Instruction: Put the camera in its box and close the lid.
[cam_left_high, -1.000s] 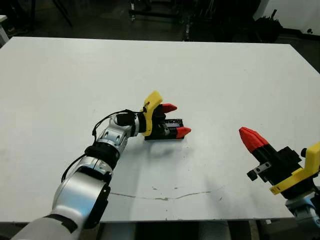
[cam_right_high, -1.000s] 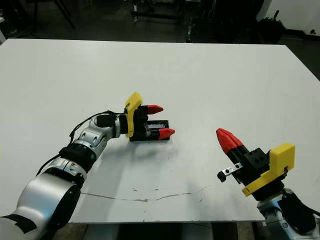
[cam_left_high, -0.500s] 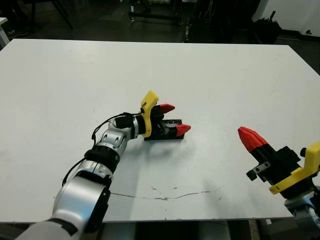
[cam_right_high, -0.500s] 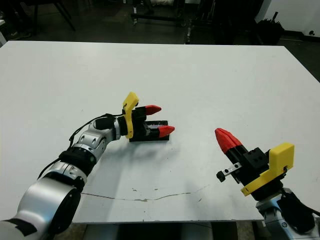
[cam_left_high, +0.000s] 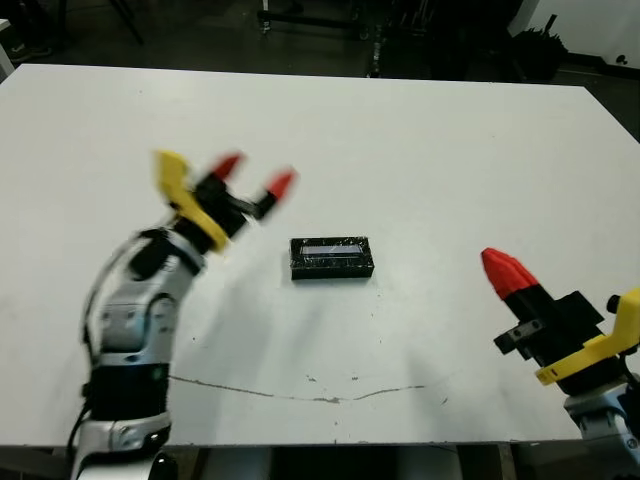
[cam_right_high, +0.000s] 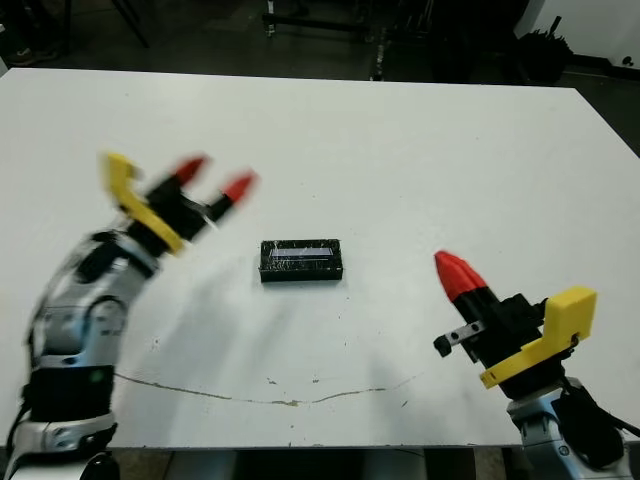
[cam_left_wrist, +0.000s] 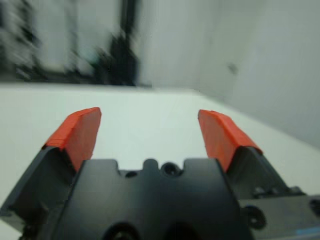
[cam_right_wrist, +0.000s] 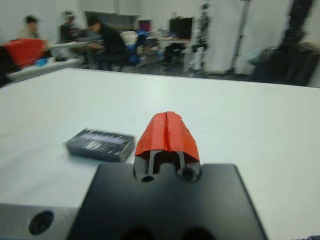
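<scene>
So the box (cam_left_high: 331, 259) is just sitting flat on the white surface (cam_left_high: 420, 150), roughly in the middle, with the mottled silver-grey lid (cam_right_high: 301, 254) lying on top of it. Can't see the camera at all, so I can't say where it is. Nothing is touching the box.

The left gripper (cam_left_high: 254, 178) is up in the air, off to the box's left and a bit farther back across the surface, well apart from it. Jaws are spread wide with nothing between them; the left wrist view shows both red fingertips (cam_left_wrist: 77, 134) with open space in the middle. That whole hand looks blurry.

The right gripper (cam_left_high: 502, 273) is on the other side of the box, to its right and nearer the front edge of the surface, also well apart from it. Its jaws are pressed together into one red point, holding nothing, aimed roughly back toward the box.

There's a thin dark scratch line (cam_left_high: 330, 395) on the surface in front of the box. In the right wrist view, people (cam_right_wrist: 102, 40) are sitting at tables way beyond the far side.
</scene>
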